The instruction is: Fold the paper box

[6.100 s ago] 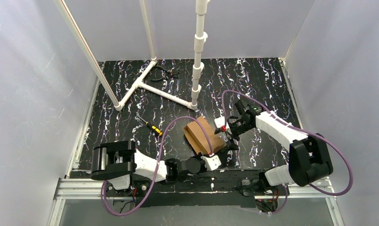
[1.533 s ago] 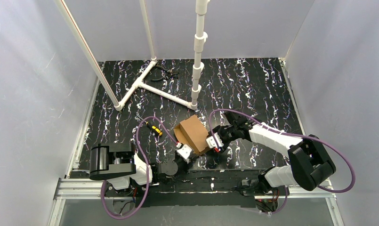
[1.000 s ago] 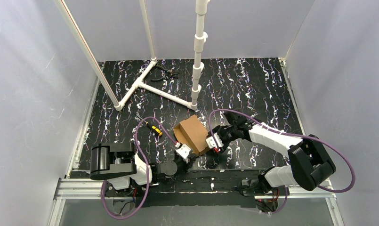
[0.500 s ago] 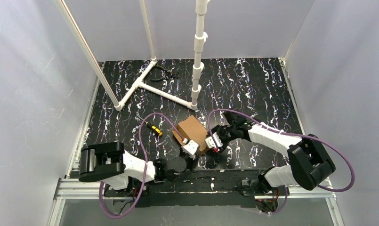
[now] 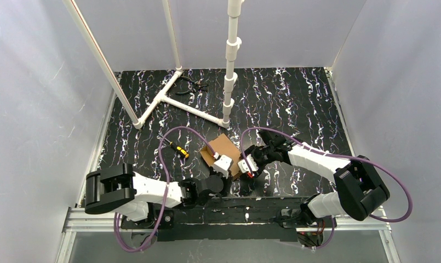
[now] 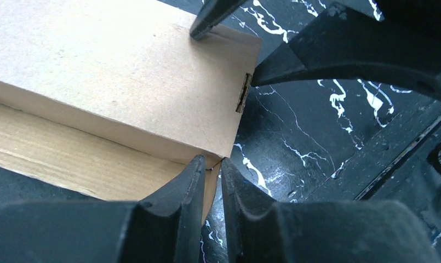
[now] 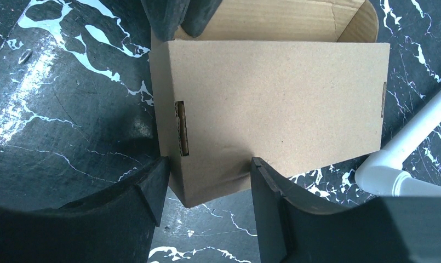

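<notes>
Top external view, left to right: a white pipe frame [image 5: 162,97] lies on the black marbled counter [image 5: 295,98] in the upper left. A yellow-and-black screwdriver [image 5: 179,149] sits lower down, left of centre. Just right of it, a little below the frame's centre, the paper box [image 5: 223,147] rests cornerwise to the frame edges, with one corner aimed up toward the foot of the upright pipe [image 5: 230,60]. Its lower part is hidden, so its long axis is hard to read here. In the left wrist view the box runs from the upper left down to the right. Its slotted end wall faces right, and a lighter ribbed panel lies flat along its lower side. The left tool [image 6: 211,164], at bottom centre, has its fingers only a narrow slit apart, with the corner of that panel in the slit; whether they press on it I cannot tell. In the right wrist view the box's long axis runs left to right. Its broad face is toward the camera, with a slot at each end, and the open top and a rounded flap are along the upper edge. The right tool [image 7: 210,163] has its fingers set wide astride the box's lower left corner. One finger is against the slotted end wall and the other on the broad face, clamping the cardboard.
</notes>
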`<act>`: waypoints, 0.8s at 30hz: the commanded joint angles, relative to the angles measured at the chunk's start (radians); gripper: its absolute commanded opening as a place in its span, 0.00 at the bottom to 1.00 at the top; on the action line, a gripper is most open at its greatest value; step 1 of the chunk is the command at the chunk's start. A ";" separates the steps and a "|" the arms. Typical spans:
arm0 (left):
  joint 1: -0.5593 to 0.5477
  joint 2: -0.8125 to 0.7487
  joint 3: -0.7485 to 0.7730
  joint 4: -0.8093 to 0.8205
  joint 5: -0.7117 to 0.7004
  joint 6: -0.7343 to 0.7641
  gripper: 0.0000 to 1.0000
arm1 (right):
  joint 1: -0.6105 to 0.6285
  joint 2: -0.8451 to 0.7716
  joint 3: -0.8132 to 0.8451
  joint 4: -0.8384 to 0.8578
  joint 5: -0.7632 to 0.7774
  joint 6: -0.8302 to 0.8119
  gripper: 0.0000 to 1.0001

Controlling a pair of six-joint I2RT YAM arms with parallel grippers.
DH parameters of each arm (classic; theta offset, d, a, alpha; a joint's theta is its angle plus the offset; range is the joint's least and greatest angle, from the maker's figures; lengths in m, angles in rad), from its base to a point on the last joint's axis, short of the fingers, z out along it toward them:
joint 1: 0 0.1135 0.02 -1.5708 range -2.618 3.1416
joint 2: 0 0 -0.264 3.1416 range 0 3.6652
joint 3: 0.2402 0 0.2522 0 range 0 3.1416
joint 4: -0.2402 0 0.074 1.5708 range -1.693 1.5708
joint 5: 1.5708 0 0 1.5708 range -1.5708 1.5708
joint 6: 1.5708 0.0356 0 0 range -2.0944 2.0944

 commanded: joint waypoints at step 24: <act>0.437 -0.675 -0.006 -0.869 0.329 -0.459 0.00 | 0.014 0.054 -0.025 -0.136 0.056 0.054 0.62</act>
